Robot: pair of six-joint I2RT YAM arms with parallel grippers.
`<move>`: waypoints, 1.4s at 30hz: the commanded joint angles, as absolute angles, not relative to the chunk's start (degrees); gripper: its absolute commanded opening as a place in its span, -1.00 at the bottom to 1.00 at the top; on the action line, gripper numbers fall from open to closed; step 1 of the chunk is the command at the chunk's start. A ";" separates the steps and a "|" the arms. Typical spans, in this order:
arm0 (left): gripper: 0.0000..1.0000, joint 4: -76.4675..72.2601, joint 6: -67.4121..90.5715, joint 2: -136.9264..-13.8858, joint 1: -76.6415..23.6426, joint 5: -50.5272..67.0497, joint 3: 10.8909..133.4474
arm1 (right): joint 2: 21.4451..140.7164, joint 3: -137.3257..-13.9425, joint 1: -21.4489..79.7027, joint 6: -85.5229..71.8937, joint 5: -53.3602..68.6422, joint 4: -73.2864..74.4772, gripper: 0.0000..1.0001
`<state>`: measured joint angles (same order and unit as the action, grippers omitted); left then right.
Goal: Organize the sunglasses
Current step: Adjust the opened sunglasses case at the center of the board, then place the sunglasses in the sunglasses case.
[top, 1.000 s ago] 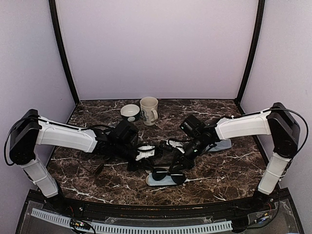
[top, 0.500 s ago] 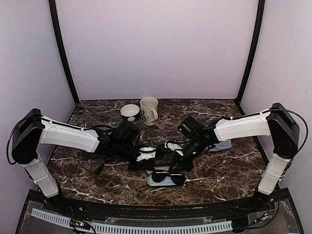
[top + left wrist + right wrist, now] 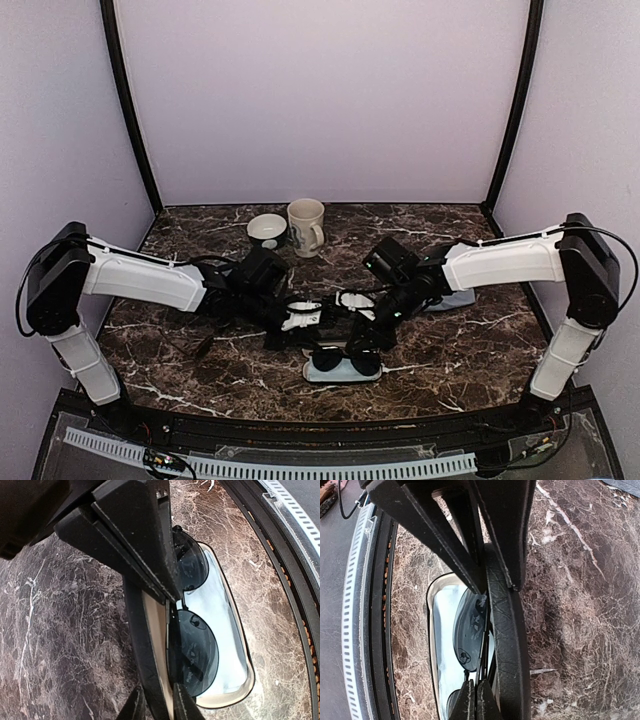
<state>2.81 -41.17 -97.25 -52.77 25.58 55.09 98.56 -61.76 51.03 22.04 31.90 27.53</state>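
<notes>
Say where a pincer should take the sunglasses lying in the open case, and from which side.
At the bridge between the lenses, coming straight down. The sunglasses seem to lie flat in the open case, lenses up; its rim and raised lid wall off the sides, and the bridge is the narrowest part.

One pair of sunglasses (image 3: 345, 360) shows clearly: thin black frame, two rounded dark lenses (image 3: 192, 647) side by side. It rests in the pale-lined tray of an open case (image 3: 312, 371) at the front middle of the bench (image 3: 460, 350), close against the case's black wall (image 3: 505, 645).
</notes>
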 commanded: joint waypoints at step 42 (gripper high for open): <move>-0.55 -1.70 -44.21 -94.56 -53.26 26.37 51.94 | 96.60 -59.60 56.24 26.50 30.79 26.25 -0.94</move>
